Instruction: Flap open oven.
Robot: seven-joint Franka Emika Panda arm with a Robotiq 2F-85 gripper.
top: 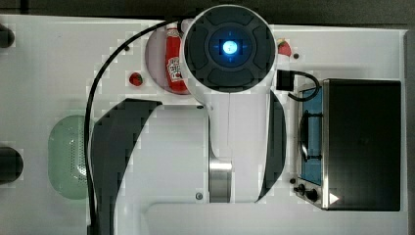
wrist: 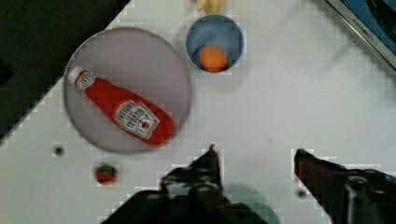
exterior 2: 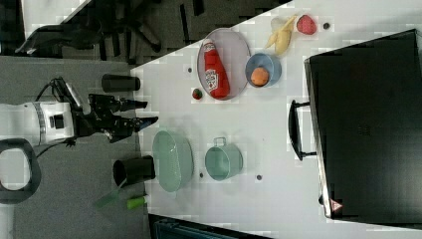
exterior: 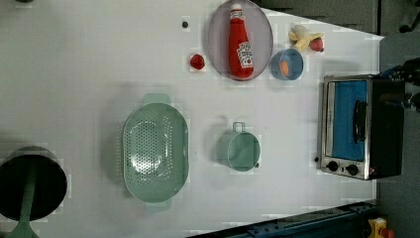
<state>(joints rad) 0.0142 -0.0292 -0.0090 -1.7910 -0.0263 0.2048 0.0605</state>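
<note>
You have a ketchup bottle [exterior: 240,42] lying on a round plate [exterior: 218,49] near the table's [exterior: 89,59] far edge, a blue bowl [exterior: 287,64] holding an orange ball beside it. A green colander [exterior: 155,148] and a green pot [exterior: 238,150] sit mid-table.

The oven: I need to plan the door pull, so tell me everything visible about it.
The oven is a black boxy metal body with a silver front frame, a blue-tinted glass door that is shut, a dark bar handle across it, and black knobs at one end. It stands on the white table, nothing touching it.
</note>
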